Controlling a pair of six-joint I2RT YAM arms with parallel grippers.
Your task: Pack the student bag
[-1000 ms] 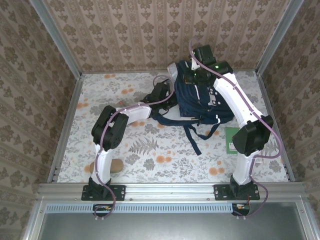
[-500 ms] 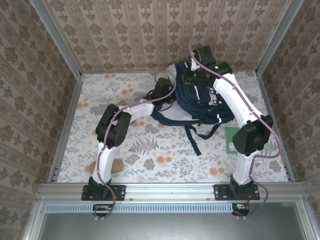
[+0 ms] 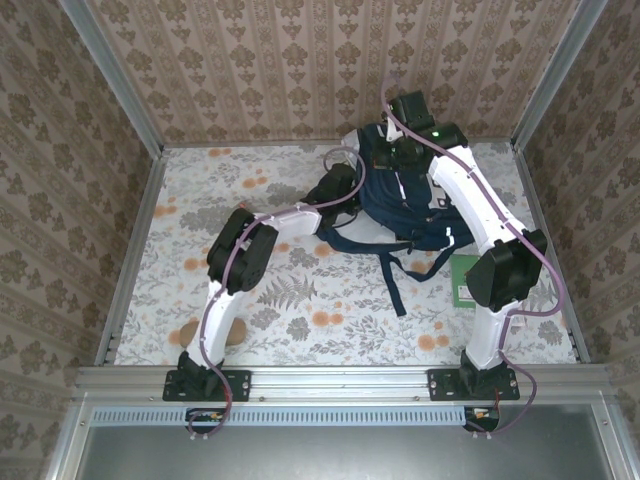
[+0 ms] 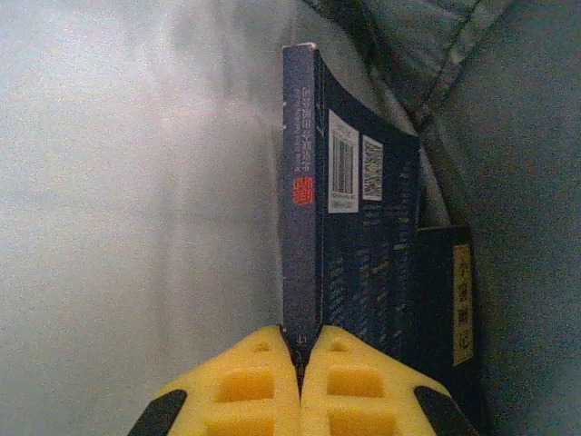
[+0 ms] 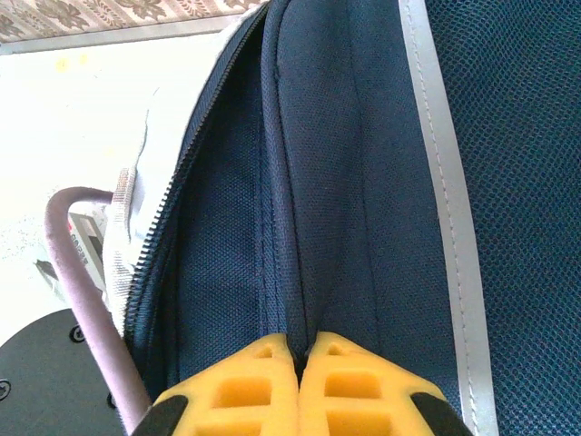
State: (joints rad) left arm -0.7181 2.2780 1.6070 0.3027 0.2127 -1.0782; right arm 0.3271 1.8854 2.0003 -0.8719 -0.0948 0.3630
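Left gripper clamped a dark book inside the student bag; right gripper pinched its fabric fold. We feared that fold slipping and closing the opening.

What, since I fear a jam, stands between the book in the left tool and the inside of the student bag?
Nothing visible. The left tool grips the book beside pale lining inside the student bag, a second book beside it. The right tool pinches bag fabric near the zipper.
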